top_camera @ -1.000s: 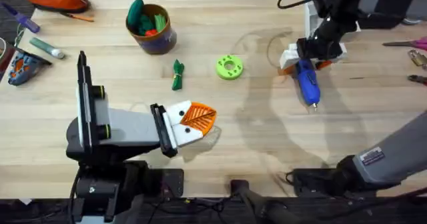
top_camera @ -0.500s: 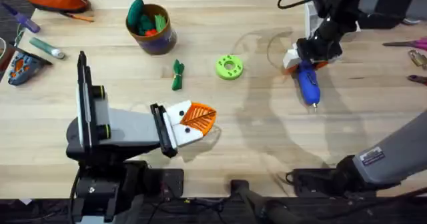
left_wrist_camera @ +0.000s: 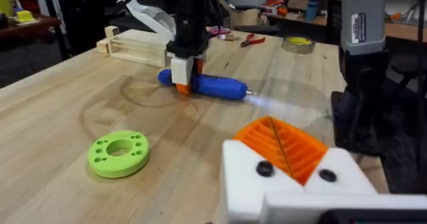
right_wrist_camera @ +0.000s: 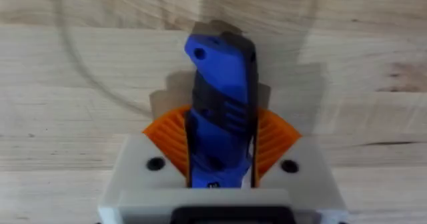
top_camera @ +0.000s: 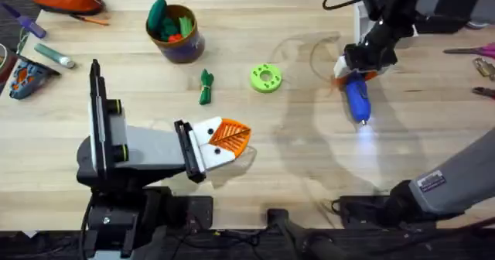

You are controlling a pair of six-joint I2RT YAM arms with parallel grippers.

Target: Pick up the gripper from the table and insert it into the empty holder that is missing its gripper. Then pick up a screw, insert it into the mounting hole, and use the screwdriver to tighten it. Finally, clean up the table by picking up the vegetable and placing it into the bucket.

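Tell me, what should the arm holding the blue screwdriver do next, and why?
Probably lift it straight up. The right gripper has its orange pads closed around the screwdriver, which lies flat on the table with its tip light glowing. The vegetable sits on the wood beside the bucket, so cleanup isn't done yet.

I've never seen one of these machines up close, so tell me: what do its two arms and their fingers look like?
Both arms have black joints. The left arm has a pale grey section and yellow-green rings at its joints. The right arm wears a grey sleeve with a small white printed label; a black cable runs near its wrist. The left gripper and right gripper have white angular fingers with orange ribbed pads and small dark screws.
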